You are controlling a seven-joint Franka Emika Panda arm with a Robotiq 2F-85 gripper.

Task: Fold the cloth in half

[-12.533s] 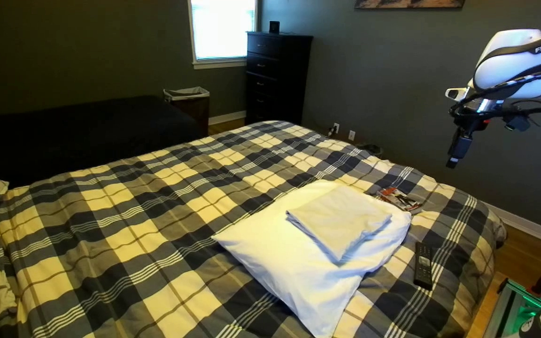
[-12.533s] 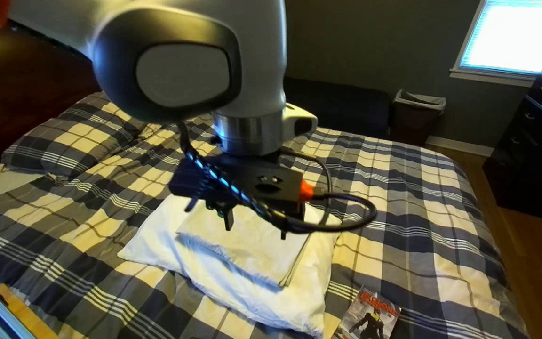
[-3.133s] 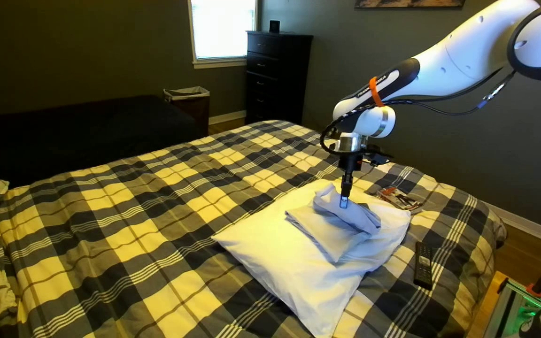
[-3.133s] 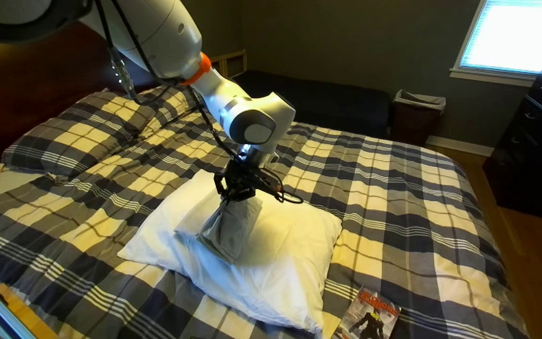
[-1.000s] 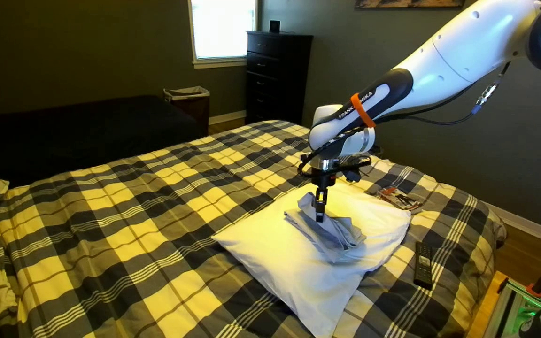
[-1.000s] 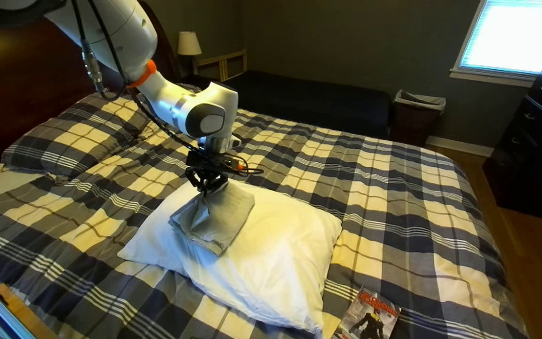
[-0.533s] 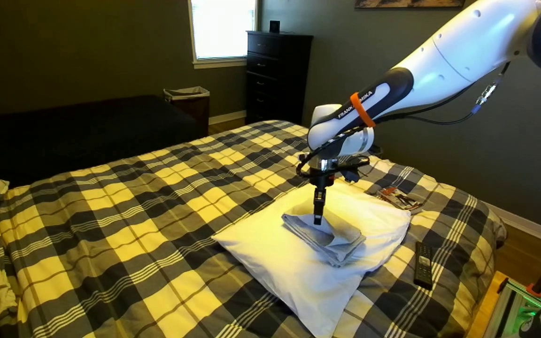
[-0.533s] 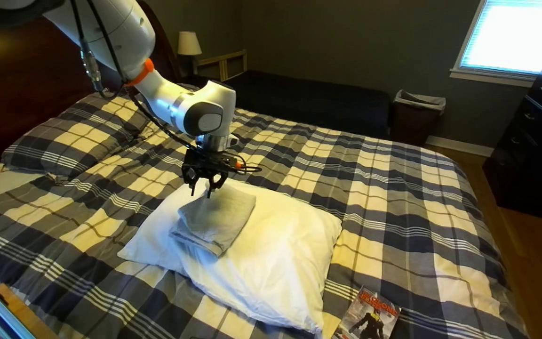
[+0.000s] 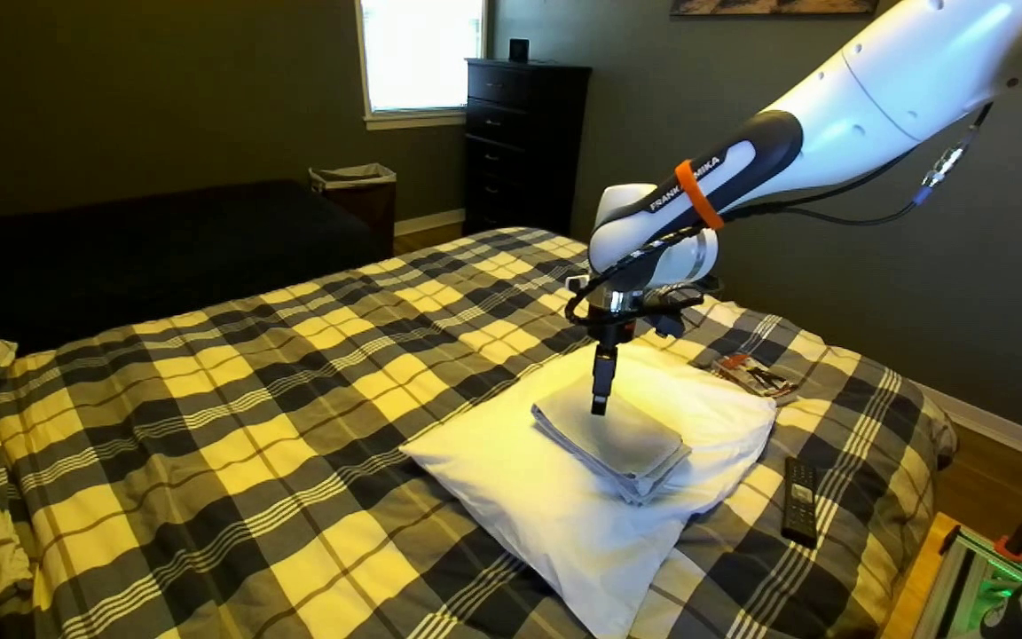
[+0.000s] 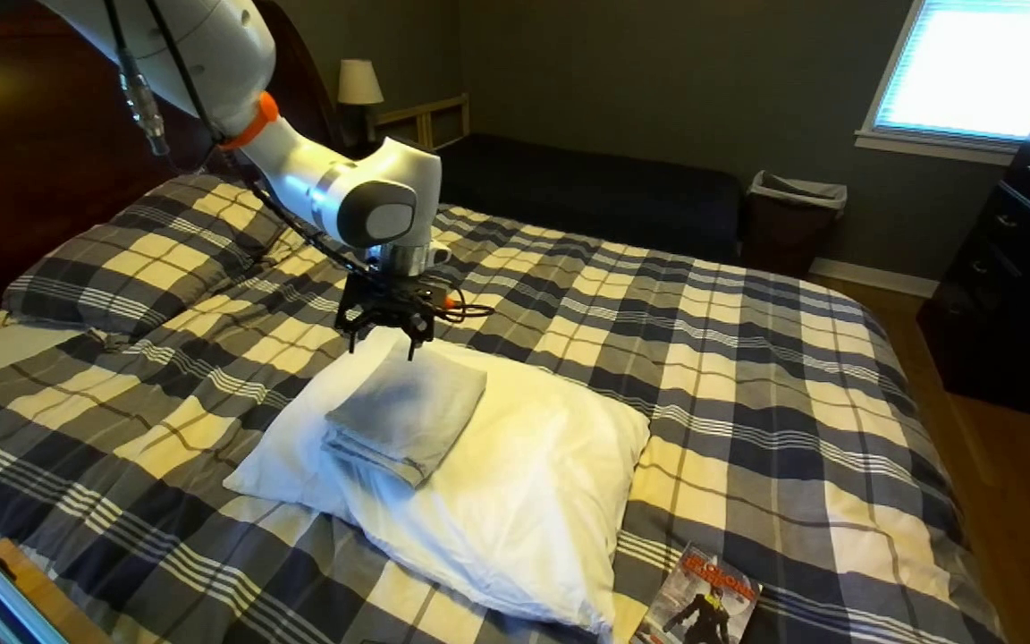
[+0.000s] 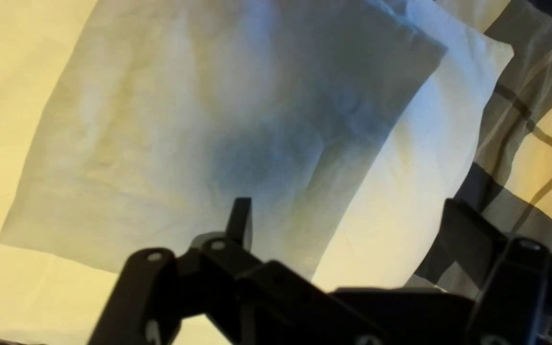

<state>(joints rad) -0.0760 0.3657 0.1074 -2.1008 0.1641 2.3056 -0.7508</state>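
"Gripper (image 10: 381, 355) sits higher over the pillow (image 10: 524, 510) than half a second ago, its fingers (image 11: 242, 215) wider apart, and the flap of the cloth (image 10: 403, 407) is down flat now."

"Is it holding anything?"

"No, it's released. Both fingers stand well apart with nothing pinched between them."

"So which way is the cloth from it?"

"Just below, lying on the pillow, with a gap under the fingertips. In the wrist view one finger reaches over the cloth, while the other sits past its edge, out toward the pillow's border."

"And the long axis?"

"Only slightly longer than wide, by the look of it. I read the long axis as running with the pillow's shorter sides. Stacked layers show at the edges in both exterior views."

"Then the fold's made?"

"I'd say so, or very nearly. What remains is probably backing off, and with the cloth right underneath, straight up from the pillow seems safest. A dip or a sideways sweep could catch the top layer and drag it."

"Anything farther out to hit?"

"A remote control (image 9: 799, 503) lies beside the pillow, not touching it, and I think well off that path."
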